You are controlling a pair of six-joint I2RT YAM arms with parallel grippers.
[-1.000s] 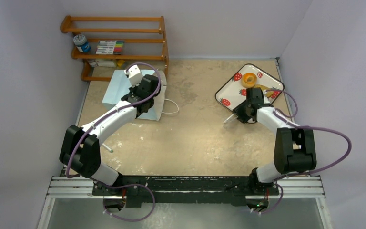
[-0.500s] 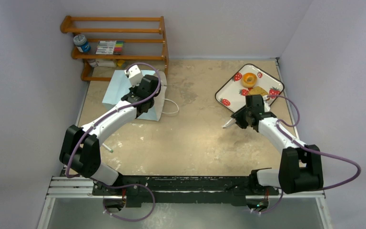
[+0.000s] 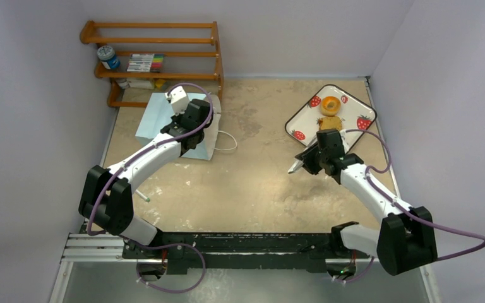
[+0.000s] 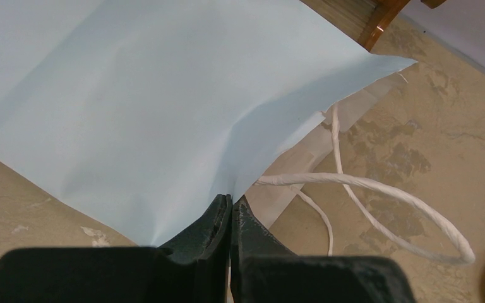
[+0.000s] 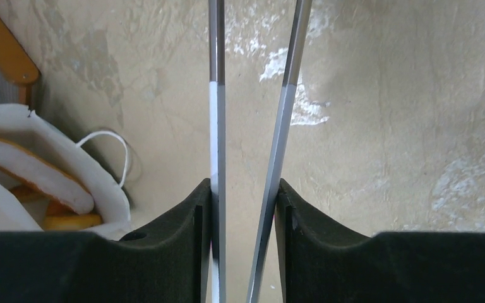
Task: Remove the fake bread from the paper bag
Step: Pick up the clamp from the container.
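left tool (image 4: 230, 208) pinched shut on paper bag (image 4: 132, 113) rim | right tool (image 5: 245, 192) clamping tongs (image 5: 217, 126), swung from strawberry tray (image 3: 303, 120) back bagward | bagel (image 3: 329, 104), slice (image 3: 329, 123) now on tray; baguette (image 5: 31, 173) still bagged

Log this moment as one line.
left gripper: shut on paper bag | right gripper: shut on tongs | tray: bagel, slice | bag: bread inside

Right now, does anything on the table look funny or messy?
A little. The paper bag lies flopped on its side instead of standing, its edge pinched in the shut left gripper, and a white cord handle sprawls over the table. Fake bread sits inside its mouth. The right gripper holds metal tongs. Nothing looks spilled or broken.
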